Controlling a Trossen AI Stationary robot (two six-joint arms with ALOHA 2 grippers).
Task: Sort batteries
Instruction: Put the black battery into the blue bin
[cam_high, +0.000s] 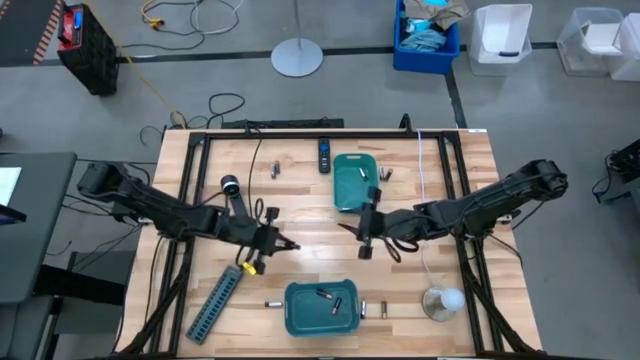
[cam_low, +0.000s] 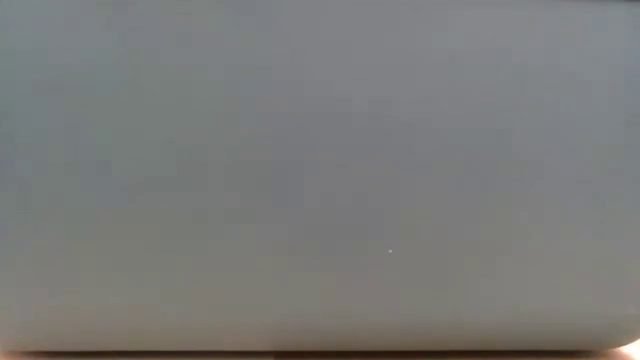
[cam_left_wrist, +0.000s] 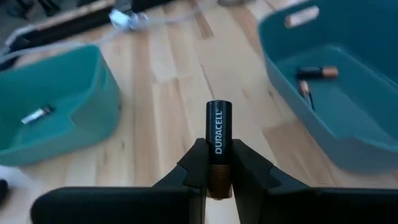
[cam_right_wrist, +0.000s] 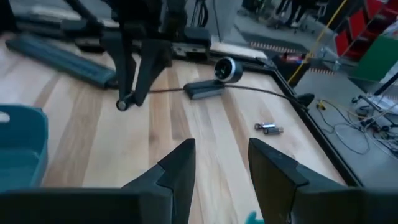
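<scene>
Battery (cam_left_wrist: 218, 132) clamped in left gripper (cam_left_wrist: 219, 169)

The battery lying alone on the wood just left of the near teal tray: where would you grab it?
Around its middle, probably coming straight down from above. The battery lies flat, long axis across the table, so fingers closing across its thin body fit, clear of the teal tray beside it. The right gripper is open and empty.
</scene>
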